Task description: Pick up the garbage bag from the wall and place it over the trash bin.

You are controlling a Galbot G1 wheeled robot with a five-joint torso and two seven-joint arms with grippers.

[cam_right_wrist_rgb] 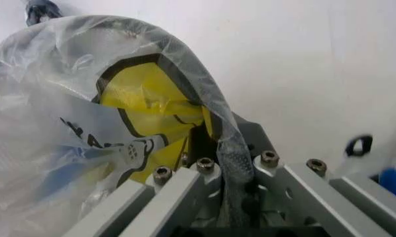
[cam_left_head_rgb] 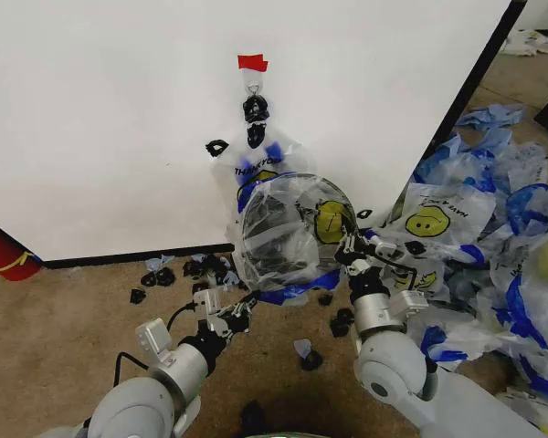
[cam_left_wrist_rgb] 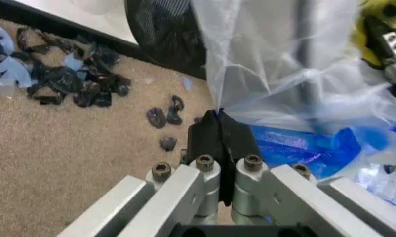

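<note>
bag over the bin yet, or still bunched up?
Spread over it: the garbage bag drapes the trash bin, held by left gripper and right gripper.

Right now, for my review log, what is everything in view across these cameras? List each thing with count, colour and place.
garbage bag: one, clear with yellow smiley and blue edges, stretched over the bin, held at both sides
trash bin: one, black, inside that bag, by the wall's foot
wall: one, white panel, black edge
red tape strip: one, above the hook
hanging bag: at least one, same print, on the hook
loose bags: many, heaped on the carpet to the right
black scraps: many, on the carpet
red object: one, far left
left hand: shut on the bag's edge
right hand: shut on the bag's rim
</note>
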